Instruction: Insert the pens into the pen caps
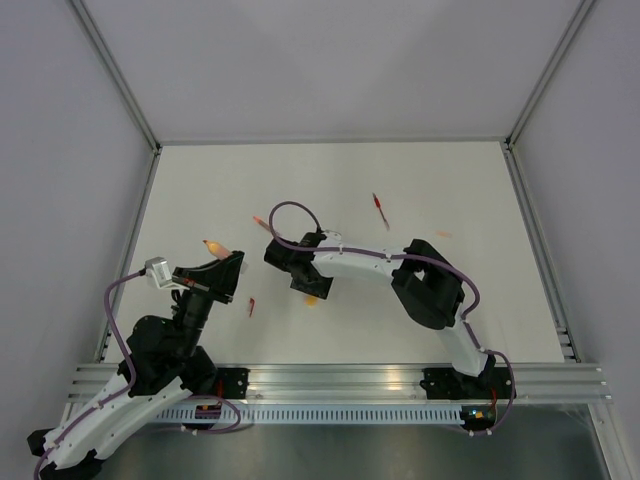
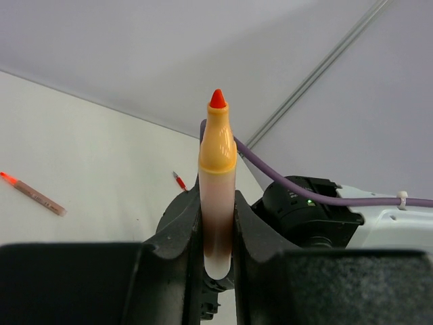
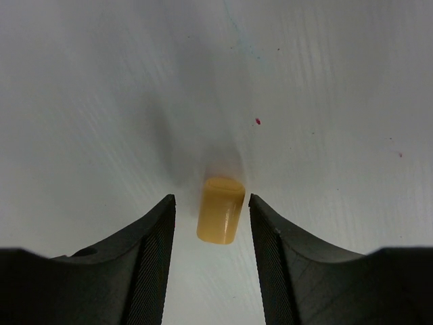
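The orange pen (image 2: 218, 156) stood tip up, pinched in my left claw (image 2: 218, 203), off the counter (image 1: 450, 180) near its left edge. The orange cap (image 3: 221, 211) lay on the counter, about midway along the near edge, between the spread fingers of my right claw (image 3: 211, 200), not yet gripped. The red pen (image 1: 380, 208) lay toward the far edge. I judged that nothing was capped yet and all three insertions were left to do. I could read no writing anywhere.

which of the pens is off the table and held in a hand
The orange-peach pen with the red tip, clamped in the left hand. The slim red pen lies loose on the white table, held by nothing.
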{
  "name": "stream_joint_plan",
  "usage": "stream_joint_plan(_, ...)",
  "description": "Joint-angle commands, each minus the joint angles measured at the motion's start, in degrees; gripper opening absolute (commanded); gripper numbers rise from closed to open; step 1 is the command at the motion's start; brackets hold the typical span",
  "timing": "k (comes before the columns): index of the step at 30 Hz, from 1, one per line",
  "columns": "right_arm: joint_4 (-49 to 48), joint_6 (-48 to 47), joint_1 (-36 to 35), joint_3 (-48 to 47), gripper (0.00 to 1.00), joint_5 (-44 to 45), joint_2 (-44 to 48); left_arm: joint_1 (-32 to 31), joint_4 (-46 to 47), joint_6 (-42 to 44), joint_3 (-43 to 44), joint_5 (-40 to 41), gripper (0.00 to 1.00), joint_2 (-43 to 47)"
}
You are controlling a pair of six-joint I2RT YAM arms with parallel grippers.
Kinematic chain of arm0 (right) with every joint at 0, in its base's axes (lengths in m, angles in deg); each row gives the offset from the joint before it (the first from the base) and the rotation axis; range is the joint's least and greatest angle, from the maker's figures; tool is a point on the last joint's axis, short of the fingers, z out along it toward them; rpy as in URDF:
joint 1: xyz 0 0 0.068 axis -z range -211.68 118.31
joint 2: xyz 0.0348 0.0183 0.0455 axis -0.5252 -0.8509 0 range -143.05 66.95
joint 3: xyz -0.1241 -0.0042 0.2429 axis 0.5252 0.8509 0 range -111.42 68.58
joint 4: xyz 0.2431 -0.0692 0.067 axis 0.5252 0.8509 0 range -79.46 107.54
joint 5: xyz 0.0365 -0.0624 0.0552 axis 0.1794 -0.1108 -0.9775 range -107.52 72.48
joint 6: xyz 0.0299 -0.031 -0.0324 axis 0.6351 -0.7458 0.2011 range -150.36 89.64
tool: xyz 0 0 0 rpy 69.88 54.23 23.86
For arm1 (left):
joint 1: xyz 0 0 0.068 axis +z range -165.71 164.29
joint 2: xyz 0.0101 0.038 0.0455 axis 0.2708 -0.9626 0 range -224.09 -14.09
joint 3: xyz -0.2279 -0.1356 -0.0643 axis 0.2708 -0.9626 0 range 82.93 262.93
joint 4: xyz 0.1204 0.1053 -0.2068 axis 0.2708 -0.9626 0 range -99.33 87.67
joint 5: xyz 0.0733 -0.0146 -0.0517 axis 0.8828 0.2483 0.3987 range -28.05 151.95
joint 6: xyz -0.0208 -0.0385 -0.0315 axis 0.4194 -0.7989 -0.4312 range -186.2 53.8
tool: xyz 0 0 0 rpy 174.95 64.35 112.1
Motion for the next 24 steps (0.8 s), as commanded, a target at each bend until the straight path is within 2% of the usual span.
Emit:
stream_joint_plan(1,-1.1,2.4,-0.8,0.1,0.53,-0.2,-1.1,-0.1,-0.2,-1.3,0.1,1.6,0.02,0.8)
stream_joint_plan(14,-1.2,4.3,-1.4,1.4,0.47,0.8,-2.5,-0.1,-0.9,-1.9,0.1,2.6,0.02,1.4)
stream_joint_plan(18,-2.1,3.2,-1.4,1.4,0.41,2.4,-2.8,-0.1,-0.9,-1.8,0.2,2.4,0.02,1.4)
stream_joint_plan(24,-5.3,-1.6,-1.4,2.3,0.23,1.2,-3.4,-0.1,-0.6,-1.7,0.1,2.1,0.02,1.3)
